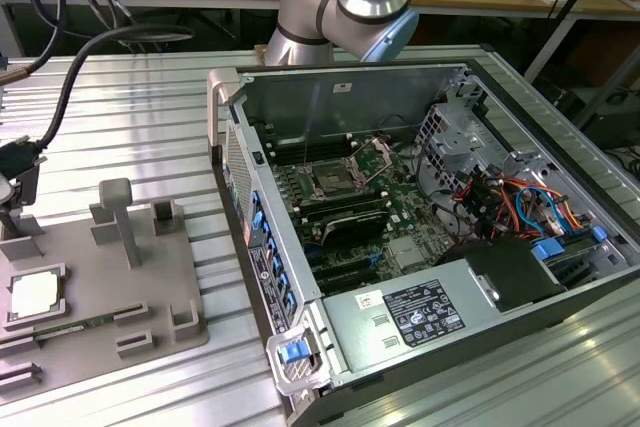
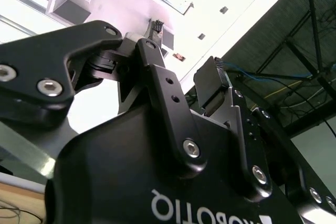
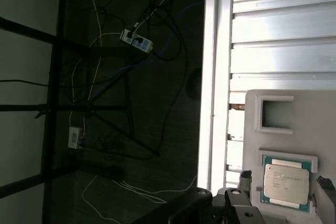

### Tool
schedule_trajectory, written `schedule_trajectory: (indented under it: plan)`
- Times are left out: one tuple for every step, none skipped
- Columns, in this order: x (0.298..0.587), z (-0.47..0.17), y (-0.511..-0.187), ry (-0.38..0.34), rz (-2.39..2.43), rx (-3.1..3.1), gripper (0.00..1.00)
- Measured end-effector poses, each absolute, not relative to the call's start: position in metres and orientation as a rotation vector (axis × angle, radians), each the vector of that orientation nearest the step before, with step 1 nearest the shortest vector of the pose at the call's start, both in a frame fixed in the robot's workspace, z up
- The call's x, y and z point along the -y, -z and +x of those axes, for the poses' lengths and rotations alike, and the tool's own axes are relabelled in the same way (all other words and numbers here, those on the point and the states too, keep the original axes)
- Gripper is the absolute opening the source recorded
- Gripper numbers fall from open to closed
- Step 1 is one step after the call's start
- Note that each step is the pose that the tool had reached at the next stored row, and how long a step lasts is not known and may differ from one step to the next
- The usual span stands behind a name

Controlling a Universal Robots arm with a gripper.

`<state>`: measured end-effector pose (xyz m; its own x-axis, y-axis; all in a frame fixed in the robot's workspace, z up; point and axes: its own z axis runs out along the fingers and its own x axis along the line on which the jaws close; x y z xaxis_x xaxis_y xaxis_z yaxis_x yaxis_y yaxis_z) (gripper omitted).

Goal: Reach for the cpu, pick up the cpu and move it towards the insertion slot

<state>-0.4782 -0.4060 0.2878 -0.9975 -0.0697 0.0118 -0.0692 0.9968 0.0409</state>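
Pincer [image 2: 182, 53] of black metal stands spread, empty, its fingertips [image 3: 245, 181] high above the small square cpu [image 3: 285, 183], pale silvery top on green edging, seemingly without touching. It lies in a grey plastic fixture plate [image 1: 150, 287] recess, well apart from the shiny metal-framed insertion slot [image 1: 330, 182].

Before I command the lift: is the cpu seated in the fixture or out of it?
Seated. In the first wrist view the cpu lies flat inside its walled recess in the fixture.
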Motion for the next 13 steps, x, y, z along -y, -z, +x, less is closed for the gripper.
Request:
schedule_trajectory:
  plan:
    - [0.406, -0.4779, -0.2873, 0.063, 0.109, 3.126, 0.53]
    - [0.406, -0.4775, -0.2862, 0.063, 0.109, 3.125, 0.53]
    - [0.406, -0.4772, -0.2852, 0.063, 0.109, 3.125, 0.53]
    - [0.406, -0.477, -0.2842, 0.063, 0.109, 3.125, 0.53]
    - [0.4062, -0.4769, -0.2829, 0.063, 0.109, 3.125, 0.53]
    - [0.4066, -0.4769, -0.2816, 0.063, 0.109, 3.125, 0.53]
    - [0.4067, -0.477, -0.2812, 0.064, 0.109, 3.125, 0.53]
    - [0.4067, -0.477, -0.2811, 0.065, 0.109, 3.125, 0.53]
    - [0.4067, -0.4769, -0.281, 0.065, 0.109, 3.125, 0.53]
    - [0.4068, -0.4769, -0.2809, 0.066, 0.109, 3.125, 0.53]
    - [0.4067, -0.4769, -0.2809, 0.066, 0.109, 3.125, 0.53]
    - [0.4067, -0.4769, -0.2808, 0.066, 0.109, 3.125, 0.53]
    - [0.4067, -0.4769, -0.2809, 0.066, 0.109, 3.125, 0.53]
